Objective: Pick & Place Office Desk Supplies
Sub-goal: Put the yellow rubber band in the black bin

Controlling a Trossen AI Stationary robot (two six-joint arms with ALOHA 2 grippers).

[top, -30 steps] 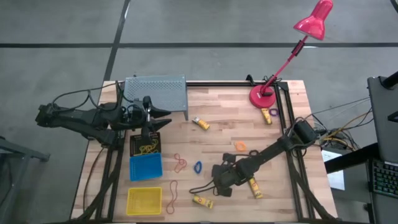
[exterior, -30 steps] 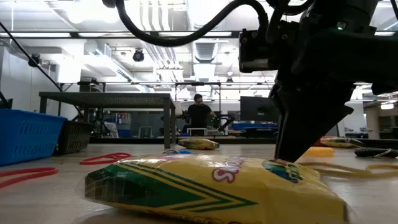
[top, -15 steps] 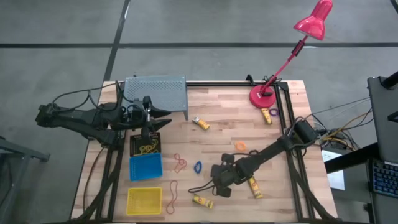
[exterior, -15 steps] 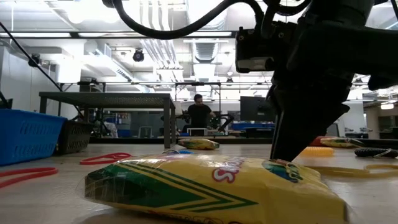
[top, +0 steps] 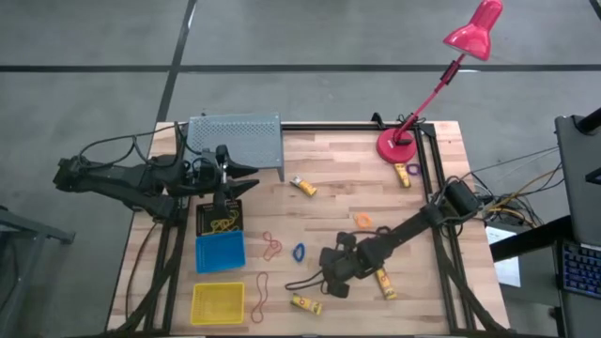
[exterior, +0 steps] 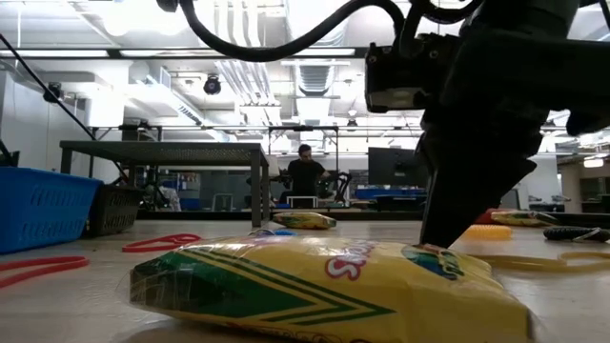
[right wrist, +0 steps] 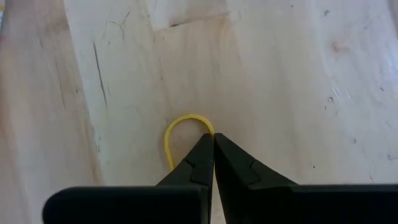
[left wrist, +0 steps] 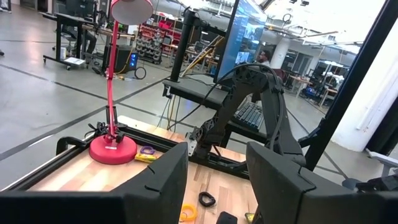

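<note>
My right gripper (right wrist: pixel 213 140) points steeply down at the table's near middle (top: pixel 326 279). It is shut on a thin yellow rubber band (right wrist: pixel 177 130) that lies on the wood. A yellow crayon pack (exterior: pixel 324 281) lies just in front of it in the low view. More supplies lie around: crayon packs (top: pixel 302 186) (top: pixel 383 282) (top: pixel 305 303), red bands (top: pixel 271 246) (top: pixel 261 293), a blue ring (top: pixel 299 252) and an orange ring (top: pixel 362 221). My left gripper (left wrist: pixel 217 186) waits open and level above the black bin (top: pixel 221 218). My right gripper pinches the curved end of the yellow rubber band's loop (right wrist: pixel 207 126) between its two fingertips. The fingers come from above, slanting down. The band lies flat and slack on the table.
Black, blue (top: pixel 220 251) and yellow (top: pixel 218 302) bins stand in a row at the near left. A grey shelf (top: pixel 235 139) stands at the far left, and a pink desk lamp (top: pixel 399 145) at the far right. Bare wood lies between the lamp and the shelf.
</note>
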